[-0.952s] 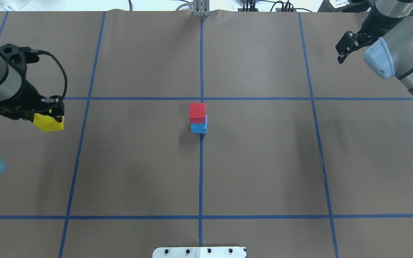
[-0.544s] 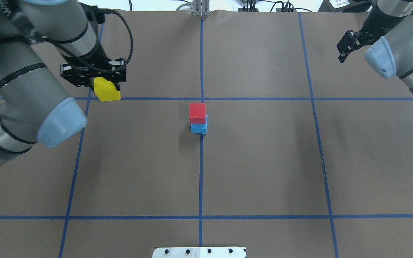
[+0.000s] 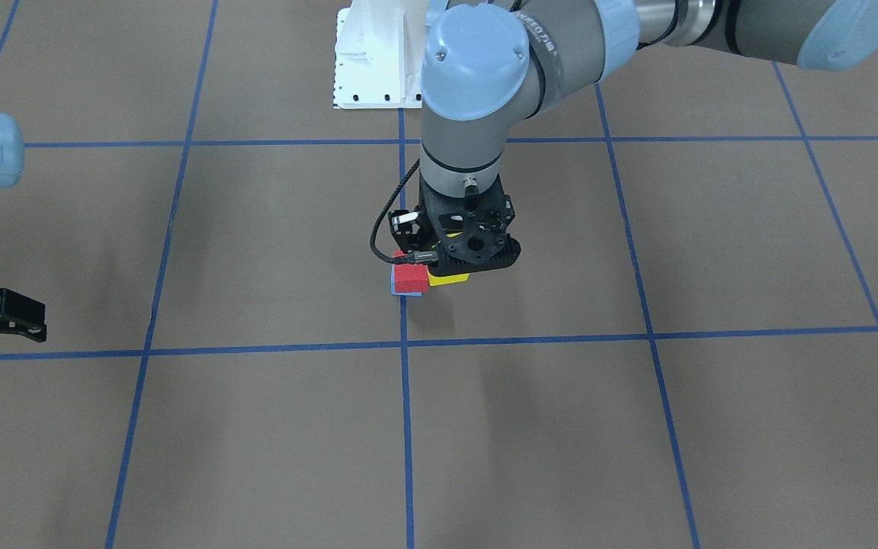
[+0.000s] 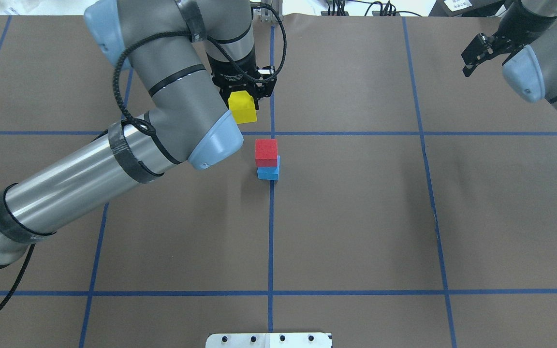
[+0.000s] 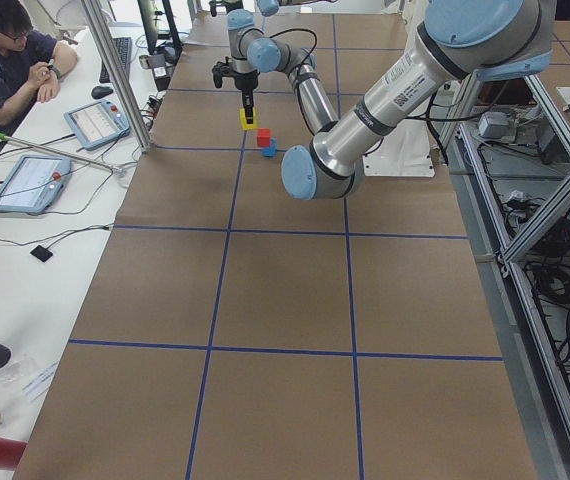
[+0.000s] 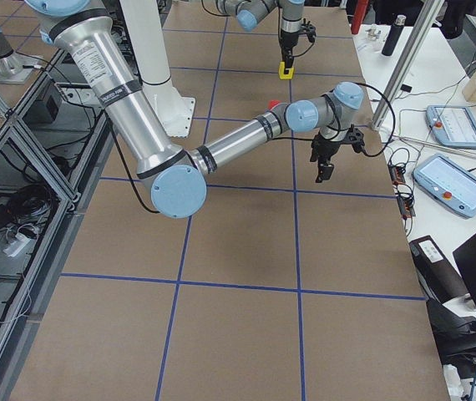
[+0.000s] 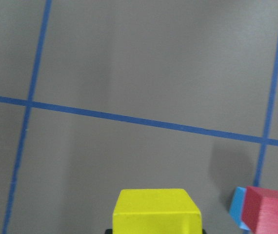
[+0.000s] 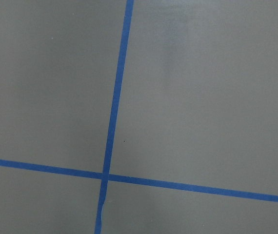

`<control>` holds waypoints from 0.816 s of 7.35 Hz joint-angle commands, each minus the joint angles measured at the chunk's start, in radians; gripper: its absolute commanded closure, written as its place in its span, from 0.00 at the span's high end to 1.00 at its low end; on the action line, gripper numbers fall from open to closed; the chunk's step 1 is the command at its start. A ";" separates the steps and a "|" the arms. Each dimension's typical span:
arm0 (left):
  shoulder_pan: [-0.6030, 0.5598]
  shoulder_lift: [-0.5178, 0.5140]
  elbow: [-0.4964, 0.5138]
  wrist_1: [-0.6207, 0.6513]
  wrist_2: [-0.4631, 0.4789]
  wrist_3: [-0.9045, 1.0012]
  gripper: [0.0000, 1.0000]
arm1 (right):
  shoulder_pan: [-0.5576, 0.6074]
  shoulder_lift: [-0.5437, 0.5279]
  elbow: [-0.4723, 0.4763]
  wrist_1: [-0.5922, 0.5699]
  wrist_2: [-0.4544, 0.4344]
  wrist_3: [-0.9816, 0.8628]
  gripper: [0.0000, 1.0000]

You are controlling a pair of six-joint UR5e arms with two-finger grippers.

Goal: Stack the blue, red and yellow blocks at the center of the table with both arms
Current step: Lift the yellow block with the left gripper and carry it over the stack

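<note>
A red block (image 4: pixel 266 151) sits on a blue block (image 4: pixel 269 173) at the table's center, slightly offset. My left gripper (image 4: pixel 241 98) is shut on a yellow block (image 4: pixel 243 112) and holds it in the air just beyond and left of the stack. In the front-facing view the yellow block (image 3: pixel 450 279) shows beside the red block (image 3: pixel 411 277). The left wrist view shows the yellow block (image 7: pixel 156 210) at the bottom, with the red block (image 7: pixel 269 214) and blue block (image 7: pixel 237 206) at lower right. My right gripper (image 4: pixel 475 50) is open and empty, raised at the far right.
Blue tape lines (image 4: pixel 271 241) divide the brown table into squares. The robot's white base plate (image 4: pixel 269 340) lies at the near edge. An operator (image 5: pixel 5 55) sits at a side desk with tablets, beyond the table's far edge.
My left arm has swung right with the yellow block, from the table's left side to just beside the stack. The right gripper drifted slightly up and right. The stack has not moved.
</note>
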 commanded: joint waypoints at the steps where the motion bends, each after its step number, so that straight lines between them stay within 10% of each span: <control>1: 0.035 -0.028 0.088 -0.067 0.003 -0.007 0.00 | 0.045 -0.116 -0.024 0.238 -0.025 0.005 1.00; 6: 0.078 -0.019 0.107 -0.101 0.030 -0.001 0.00 | 0.290 -0.176 0.008 0.113 0.108 -0.012 1.00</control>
